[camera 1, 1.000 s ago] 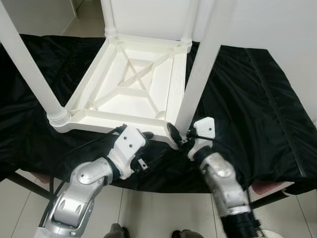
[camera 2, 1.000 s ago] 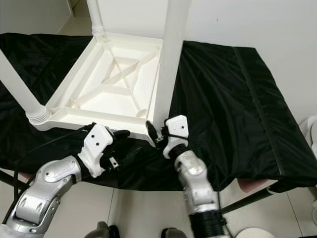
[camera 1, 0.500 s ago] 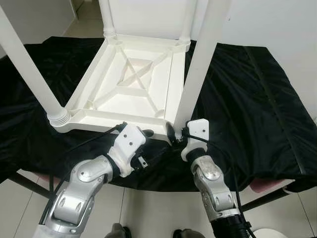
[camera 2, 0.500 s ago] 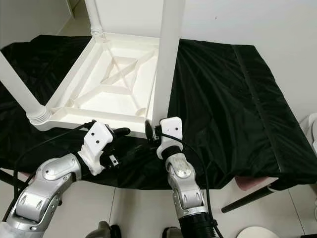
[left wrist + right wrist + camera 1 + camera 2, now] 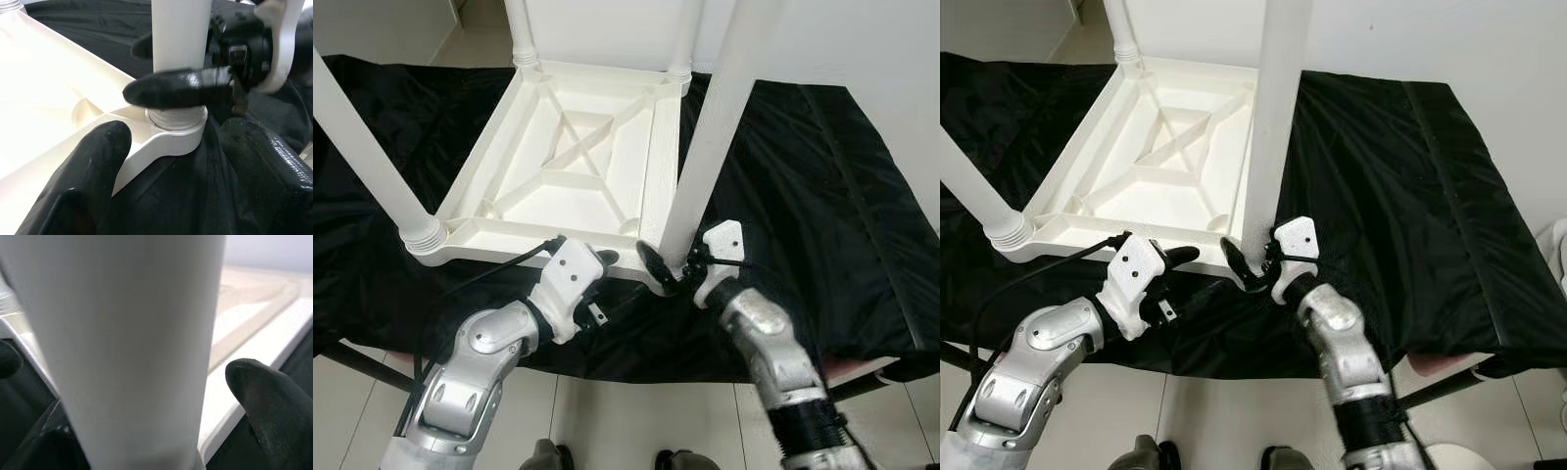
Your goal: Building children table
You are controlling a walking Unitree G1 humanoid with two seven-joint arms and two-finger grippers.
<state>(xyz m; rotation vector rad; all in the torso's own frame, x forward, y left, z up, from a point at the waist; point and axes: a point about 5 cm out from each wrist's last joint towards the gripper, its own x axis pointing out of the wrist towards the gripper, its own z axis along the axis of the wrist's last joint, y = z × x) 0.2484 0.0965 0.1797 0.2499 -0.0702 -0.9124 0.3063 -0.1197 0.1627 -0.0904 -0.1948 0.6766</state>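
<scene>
— How far along is the build?

— Nearest, at six o'clock, the right pincer [image 5: 668, 269] is open around the near-right leg [image 5: 705, 147] just above its threaded socket; I judge that leg is being screwed home. The left pincer [image 5: 599, 262], fingers apart, rests at the frame's near edge, holding nothing.

— And beyond?

— The upturned children table [image 5: 573, 166] lies on the black-draped bench [image 5: 822, 196]. Legs stand at nine [image 5: 362, 147] and twelve o'clock [image 5: 521, 29]; flipping it upright looks left to do.
</scene>
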